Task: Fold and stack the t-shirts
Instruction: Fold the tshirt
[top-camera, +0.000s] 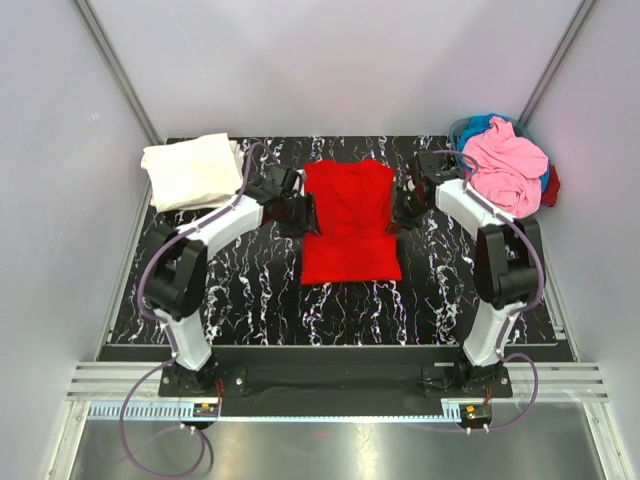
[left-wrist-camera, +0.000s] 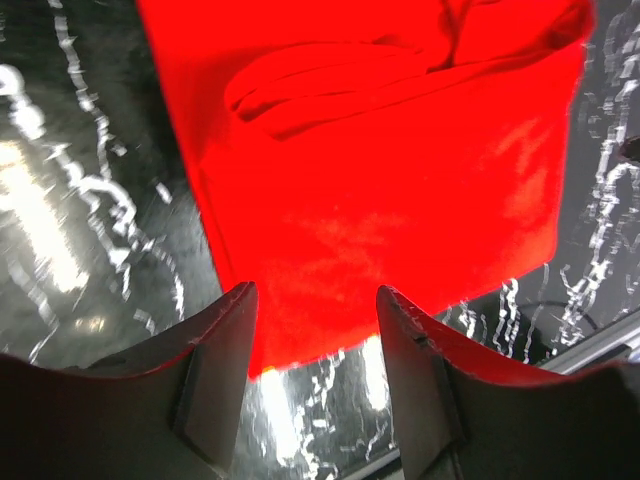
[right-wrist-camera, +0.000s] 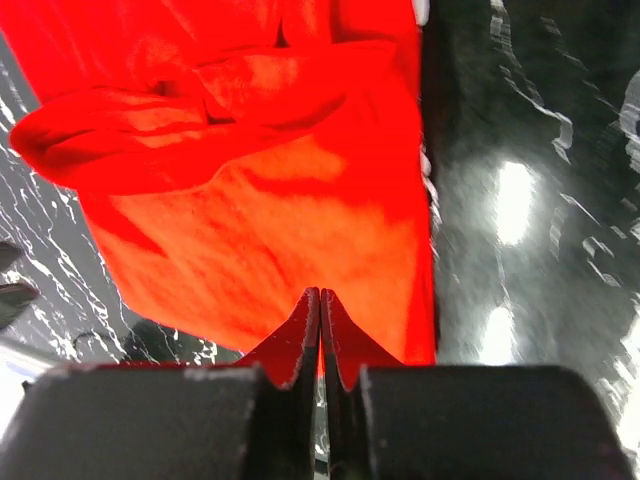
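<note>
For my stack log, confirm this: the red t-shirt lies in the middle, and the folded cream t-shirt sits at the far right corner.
Wrong corner: the folded cream t-shirt sits at the far left corner, as the top external view shows. The red t-shirt does lie in the middle.

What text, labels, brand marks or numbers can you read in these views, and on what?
None readable in any view.
red t-shirt: plain cloth, no print or tag showing.
cream t-shirt: no print visible.
pile of shirts: no print visible.
left base board, right base board: any markings too small to read.
</note>
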